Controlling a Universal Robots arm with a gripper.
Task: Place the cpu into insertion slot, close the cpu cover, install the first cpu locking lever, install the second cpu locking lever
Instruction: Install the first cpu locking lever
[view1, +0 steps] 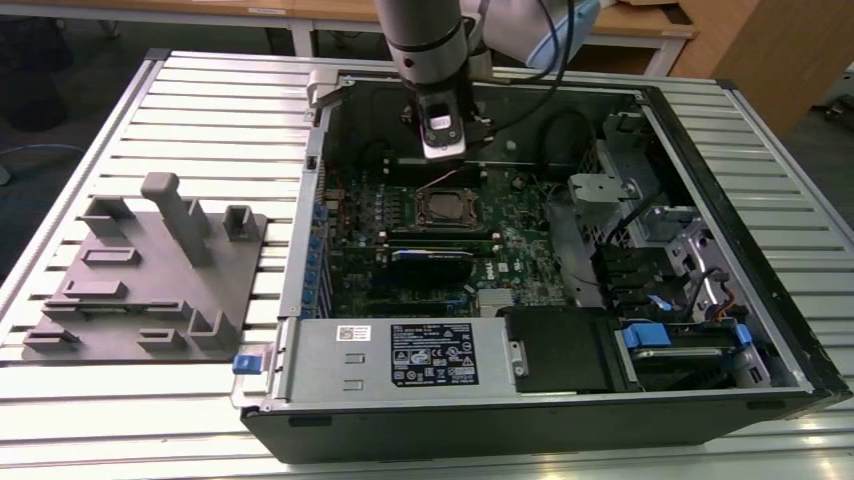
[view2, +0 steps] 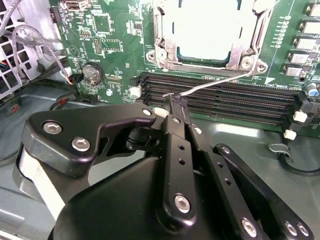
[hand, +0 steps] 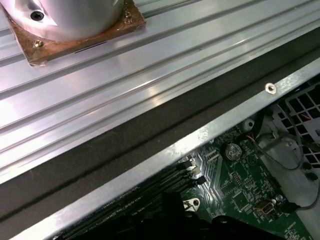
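While the gripper (view2: 173, 102) had its jaws pinched together on the springy locking lever (view2: 215, 84) near the cpu cover (view2: 200, 64), cpu (view2: 210, 30) seated under it, that wire could've easily slipped out and sprung back.

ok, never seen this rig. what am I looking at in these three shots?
One robot arm with a two-finger gripper is working inside an open computer case that lies on a slatted metal table. The exterior view is from a camera off the arm and shows the whole scene, with a grey fixture beside the case at that view's left. Both wrist views are from cameras riding on the arm. The second wrist view looks along the black fingers at the green motherboard: the cpu sits under the closed cpu cover, and the gripper is shut on the end of a thin wire locking lever. The first wrist view looks across the table slats and the case edge.
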